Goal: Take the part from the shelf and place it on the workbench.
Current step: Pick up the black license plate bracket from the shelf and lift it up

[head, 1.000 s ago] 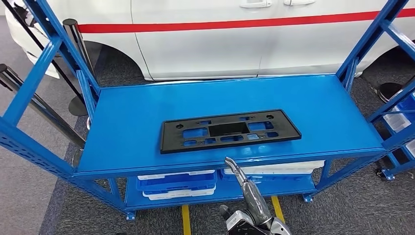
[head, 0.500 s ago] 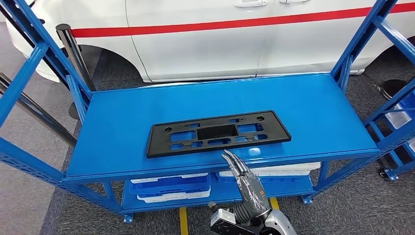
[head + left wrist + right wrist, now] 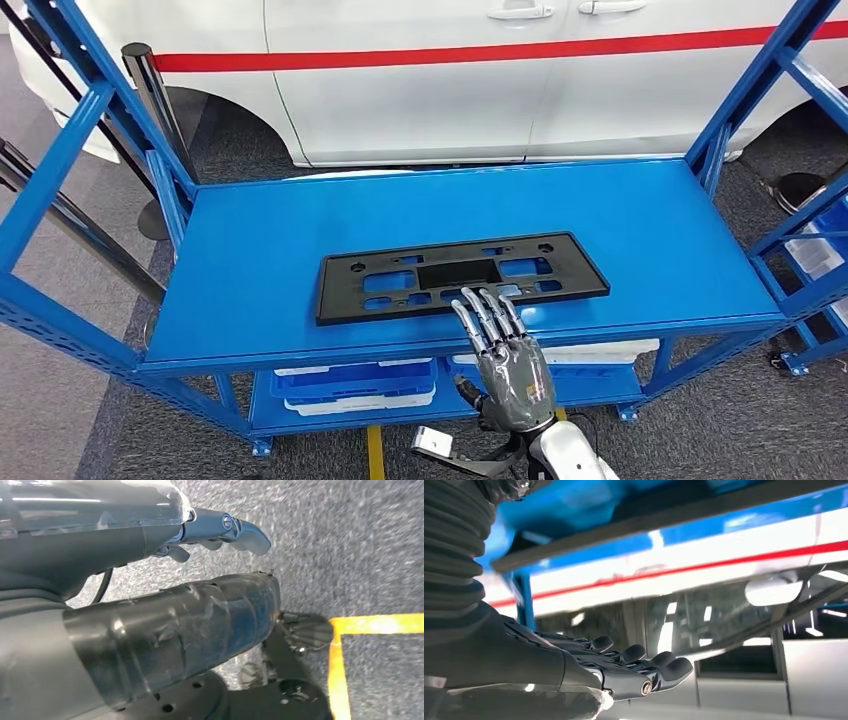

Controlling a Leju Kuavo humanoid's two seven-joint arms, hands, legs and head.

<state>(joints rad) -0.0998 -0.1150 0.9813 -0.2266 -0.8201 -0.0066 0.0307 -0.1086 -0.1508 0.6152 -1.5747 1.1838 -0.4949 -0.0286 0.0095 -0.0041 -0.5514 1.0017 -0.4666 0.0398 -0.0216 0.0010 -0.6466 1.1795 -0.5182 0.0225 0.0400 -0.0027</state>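
head view: looks from high on the robot, forward and down onto the blue shelf [image 3: 300, 240], with the white car [image 3: 480, 80] behind it and the right hand [image 3: 505, 355] rising from the lower edge.
left wrist view: sits close behind the left hand [image 3: 220, 530], facing down at the grey floor [image 3: 360, 540] and a yellow line [image 3: 345, 630].
right wrist view: sits close behind the right hand [image 3: 624, 672], turned, looking level towards the car [image 3: 734, 630], with the shelf [image 3: 624, 510] very near.
shared: head and right wrist views both take in the right hand, shelf and car.
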